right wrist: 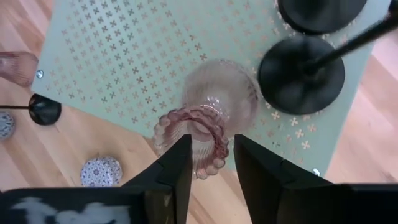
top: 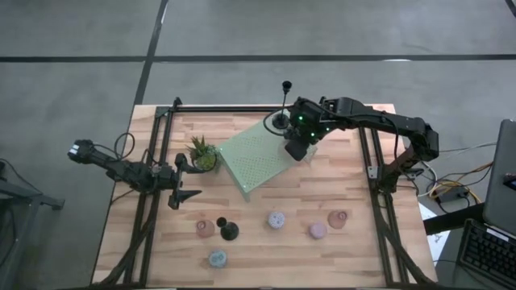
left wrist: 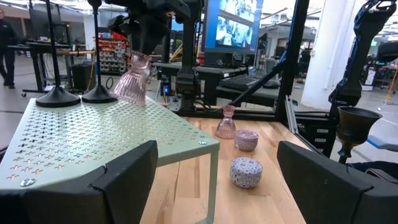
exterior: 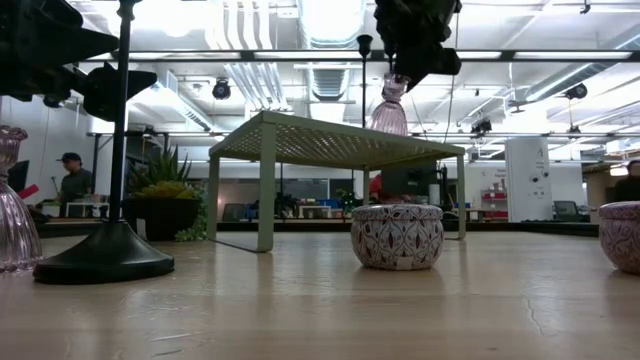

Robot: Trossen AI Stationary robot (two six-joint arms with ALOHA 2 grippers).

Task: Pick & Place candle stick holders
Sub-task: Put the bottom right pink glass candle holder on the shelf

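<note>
Right claw (right wrist: 208, 165) grips a ribbed pink glass candle holder (right wrist: 208, 118) by its rim — pale green perforated stand (right wrist: 137, 56) directly beneath. Left claw (left wrist: 214, 180) wide, idle.

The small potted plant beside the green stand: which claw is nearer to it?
Left. The left claw hangs open just in front of the potted plant. The right claw is across the pale green stand, gripping a pink glass holder.
</note>
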